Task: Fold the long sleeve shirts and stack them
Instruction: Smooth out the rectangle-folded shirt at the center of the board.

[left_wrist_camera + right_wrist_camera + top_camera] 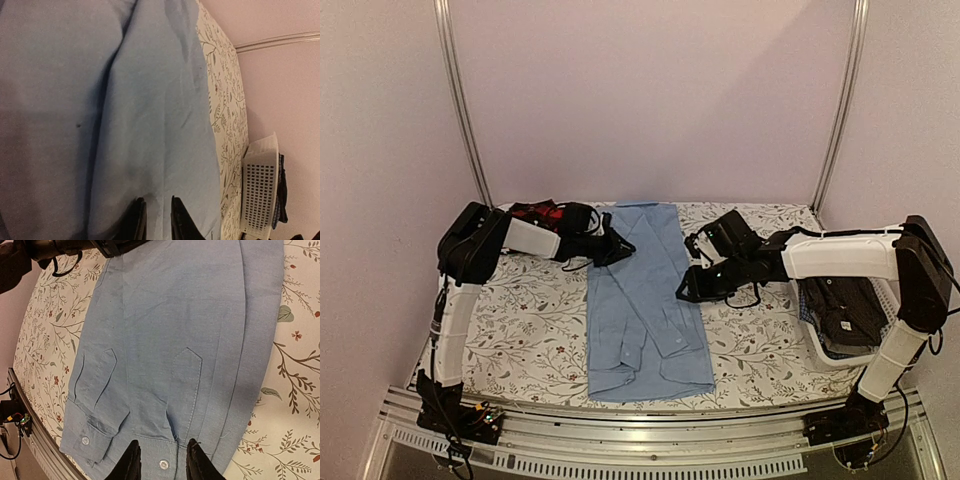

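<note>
Right wrist: blue shirt (175, 340) beneath right pincer (163, 462).

You have open table (535, 320) left of the blue shirt (645, 300), and a narrower strip on its right, up to the basket (817, 340). The basket, with dark shirts (845, 310) in it, blocks the right edge. The left arm (535, 238) lies across the back left corner, just in front of the plaid shirt (535, 212). The left gripper (623, 247) sits over the blue shirt's far end and the right gripper (688, 287) at its right edge, so less than the shirt's width separates them.
</note>
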Tool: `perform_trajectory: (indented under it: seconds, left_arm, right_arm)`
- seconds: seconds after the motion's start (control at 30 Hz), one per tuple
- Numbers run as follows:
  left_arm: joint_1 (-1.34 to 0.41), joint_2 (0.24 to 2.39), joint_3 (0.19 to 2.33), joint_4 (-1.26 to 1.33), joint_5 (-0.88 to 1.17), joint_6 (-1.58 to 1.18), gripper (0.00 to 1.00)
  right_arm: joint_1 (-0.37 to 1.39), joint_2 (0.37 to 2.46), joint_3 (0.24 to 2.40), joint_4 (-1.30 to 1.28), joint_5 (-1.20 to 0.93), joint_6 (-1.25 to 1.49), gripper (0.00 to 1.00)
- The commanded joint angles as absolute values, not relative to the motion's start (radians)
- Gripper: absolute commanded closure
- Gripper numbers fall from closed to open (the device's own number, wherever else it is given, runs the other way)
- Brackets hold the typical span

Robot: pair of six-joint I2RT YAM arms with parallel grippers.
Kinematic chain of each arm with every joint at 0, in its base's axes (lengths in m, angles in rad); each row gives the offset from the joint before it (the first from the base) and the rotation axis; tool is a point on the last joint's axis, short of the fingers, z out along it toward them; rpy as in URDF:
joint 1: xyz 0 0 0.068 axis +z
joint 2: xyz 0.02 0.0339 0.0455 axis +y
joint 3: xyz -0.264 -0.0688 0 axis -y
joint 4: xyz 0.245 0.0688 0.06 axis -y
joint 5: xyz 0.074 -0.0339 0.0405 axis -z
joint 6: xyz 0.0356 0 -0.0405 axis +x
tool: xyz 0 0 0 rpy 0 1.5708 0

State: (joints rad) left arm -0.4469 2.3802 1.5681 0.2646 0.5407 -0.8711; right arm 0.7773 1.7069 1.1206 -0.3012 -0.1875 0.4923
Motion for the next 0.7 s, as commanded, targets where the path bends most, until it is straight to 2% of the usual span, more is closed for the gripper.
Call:
perform_trajectory:
  seconds: [0.0,0.2,0.47,0.67]
  left_arm:
    - [-0.421,2.351,1.489,0.295,0.577,-0.841,0.83]
    - [-0.384,2.414,1.506,0.292,0.618,-0.836,0.83]
    - [-0.345,2.556,1.731,0.127,0.668,-0.765,0.84]
    - [-0.344,2.574,1.852,0.040,0.693,-0.730,0.83]
  right_arm:
    - [0.772,1.710,1.109,-0.260,-0.196,0.485,0.70]
    - [0.771,1.718,1.087,-0.241,-0.201,0.492,0.70]
    - [0.770,1.729,1.072,-0.231,-0.196,0.493,0.70]
    - [0.768,1.745,1.077,-0.228,-0.210,0.490,0.70]
